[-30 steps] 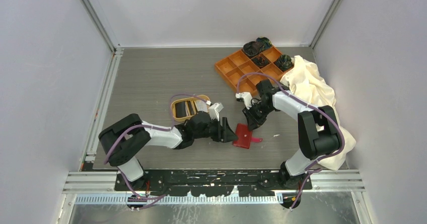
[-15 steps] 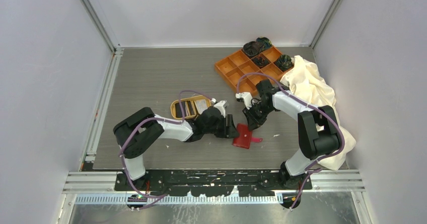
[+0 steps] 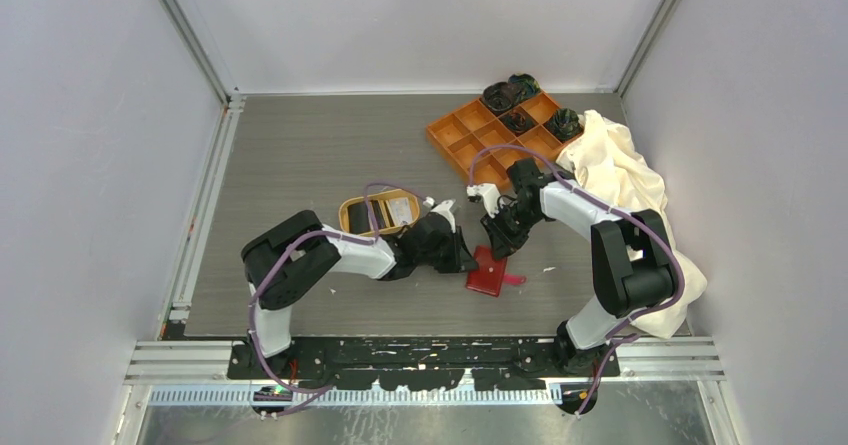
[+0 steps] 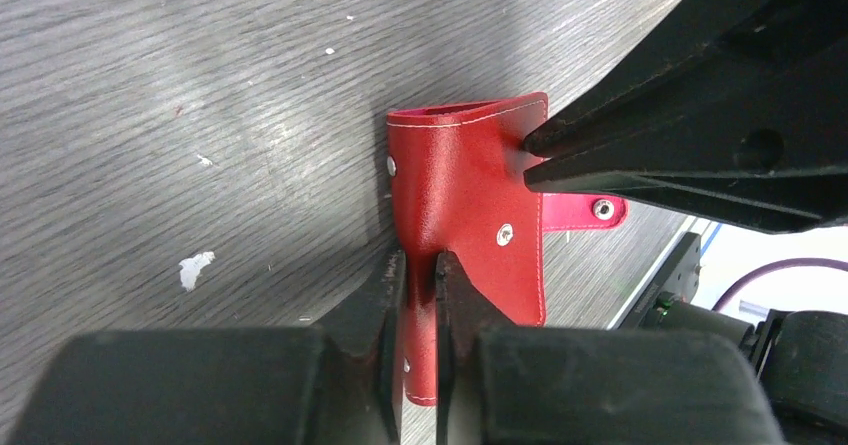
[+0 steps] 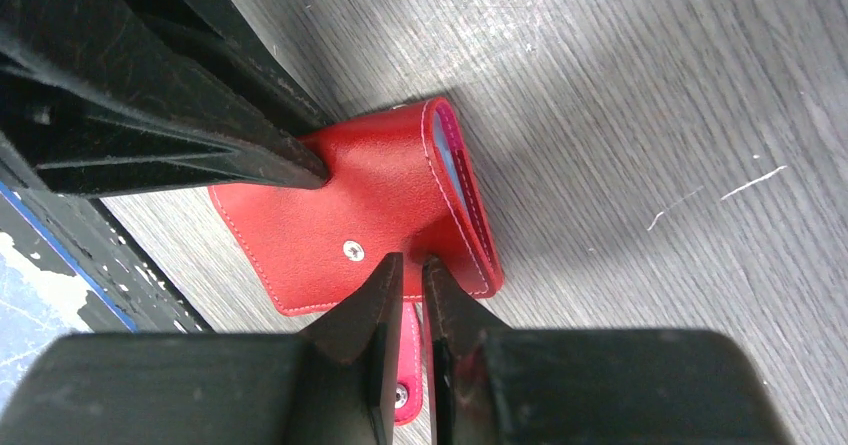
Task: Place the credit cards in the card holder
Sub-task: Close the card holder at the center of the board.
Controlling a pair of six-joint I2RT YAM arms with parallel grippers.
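Observation:
The red card holder (image 3: 488, 275) lies folded on the table, held from one side. My left gripper (image 3: 467, 262) is shut on its left cover; in the left wrist view the jaws (image 4: 420, 265) pinch the red leather (image 4: 465, 185). From the far side my right gripper (image 3: 497, 248) is slightly open at the holder's edge by the snap tab (image 5: 408, 380), its jaws (image 5: 412, 265) over the red cover (image 5: 340, 205). A strip of blue lining shows at the fold. Black and white credit cards (image 3: 385, 211) lie in the oval tan dish (image 3: 347, 215) behind the left arm.
An orange twelve-compartment tray (image 3: 470, 130) with dark items in its far cells stands at the back right. A cream cloth (image 3: 620, 170) is heaped along the right side, against the right arm. Small white scraps lie on the table near the holder.
The left arm has reached right to the card holder and its jaws have closed on the cover. The right gripper has stayed in place, and the holder has shifted slightly.

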